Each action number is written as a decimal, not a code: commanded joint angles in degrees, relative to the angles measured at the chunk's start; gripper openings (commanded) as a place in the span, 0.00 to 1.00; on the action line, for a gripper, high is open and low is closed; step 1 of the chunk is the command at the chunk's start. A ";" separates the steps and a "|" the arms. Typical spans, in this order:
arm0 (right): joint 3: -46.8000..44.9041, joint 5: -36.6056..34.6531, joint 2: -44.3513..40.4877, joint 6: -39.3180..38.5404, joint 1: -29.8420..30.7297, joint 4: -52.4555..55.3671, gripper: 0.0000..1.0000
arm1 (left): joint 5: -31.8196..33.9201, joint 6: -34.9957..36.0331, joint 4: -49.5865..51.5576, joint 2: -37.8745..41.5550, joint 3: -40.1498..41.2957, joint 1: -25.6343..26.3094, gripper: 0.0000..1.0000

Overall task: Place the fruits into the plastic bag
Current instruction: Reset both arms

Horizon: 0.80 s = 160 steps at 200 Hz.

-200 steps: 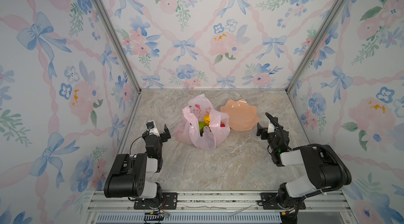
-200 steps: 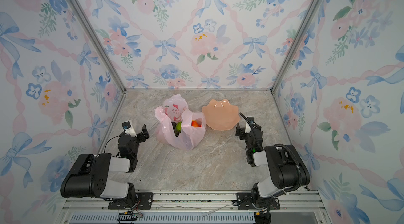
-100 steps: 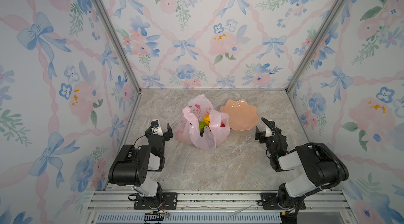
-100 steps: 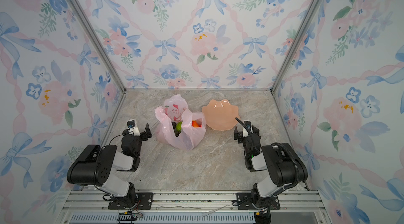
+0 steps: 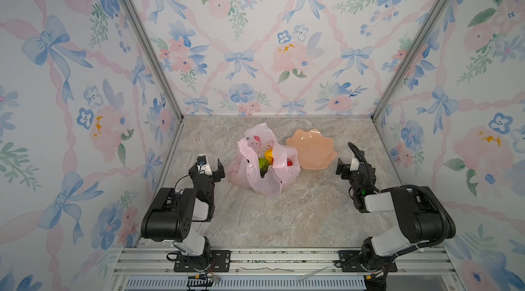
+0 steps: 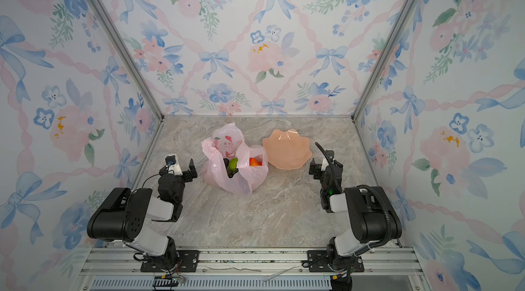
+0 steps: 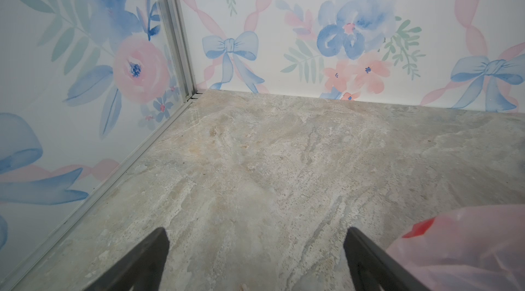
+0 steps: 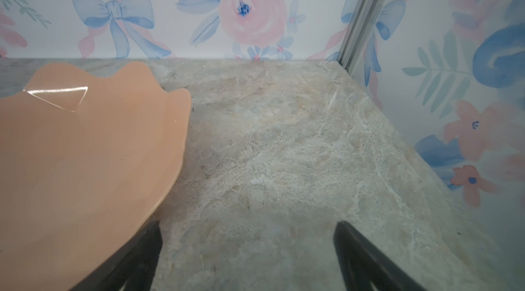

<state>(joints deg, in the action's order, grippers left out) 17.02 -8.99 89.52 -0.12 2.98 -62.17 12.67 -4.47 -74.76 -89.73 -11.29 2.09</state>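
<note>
Pink translucent film, thin and crinkled: one plastic bag (image 5: 264, 171), slumped with its mouth gaping upward, red-and-white print on the raised flap. It sits just beside the left end effector (image 5: 210, 167) on that arm's inner side, close but apparently not touching; in the left wrist view a fold of it (image 7: 460, 249) lies next to one finger (image 7: 366, 258). Contents: fruits, seen through the mouth in both top views, namely a green fruit (image 5: 262, 164), a yellow fruit (image 5: 269, 154) and a red piece (image 5: 289, 163); anything deeper is hidden by film. Handling, by judgement: the bag is very light, limp and slippery, collapses under any push and will not hold its shape. Take it by a pinch on the rim or a handle loop, never around the body. The fruits look small, smooth and rounded, apt to roll, and are best gripped across the middle. Left end effector: jaws spread wide, holding nothing, hovering low over the desk (image 5: 284, 213). Right end effector (image 5: 347, 165): likewise spread wide and empty, well apart from the bag. Between the two sits a peach scalloped dish (image 5: 312, 150), whose rim lies just beside the right end effector and which shows no fruit. Floral walls (image 5: 255, 48) enclose the desk.
</note>
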 commanded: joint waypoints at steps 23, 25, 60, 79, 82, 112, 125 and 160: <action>-6.73 2.07 2.24 1.30 -0.69 -16.58 0.96 | 1.16 1.36 0.76 -0.41 -0.61 0.53 0.98; -6.34 1.99 2.00 1.29 -0.72 -15.39 0.97 | 1.14 1.43 0.80 -0.43 -0.65 0.54 0.98; 5.92 2.72 -1.26 0.39 -0.51 11.33 0.97 | 1.06 1.52 1.10 -0.43 -0.83 0.55 0.98; 5.70 2.47 -0.96 0.38 -0.20 11.23 0.96 | 1.05 1.48 1.11 -0.45 -0.82 0.59 0.98; 5.84 2.42 -1.23 0.31 -0.25 11.80 0.96 | 1.11 1.48 1.13 -0.44 -0.84 0.62 0.98; 5.44 1.88 -0.73 0.19 0.05 10.07 0.96 | 1.05 1.51 1.07 -0.48 -0.71 0.64 0.98; 5.48 1.88 -0.77 0.14 0.09 10.14 0.96 | 1.04 1.51 1.03 -0.33 -0.75 0.60 0.98; 5.57 1.27 -0.75 -0.03 0.44 10.31 0.96 | 0.99 1.55 1.06 -0.49 -0.75 0.63 0.98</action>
<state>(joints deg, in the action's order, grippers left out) 22.81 -7.16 88.82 0.19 2.83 -52.86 13.08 -4.01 -73.58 -89.73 -11.49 2.39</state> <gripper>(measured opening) 0.963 0.982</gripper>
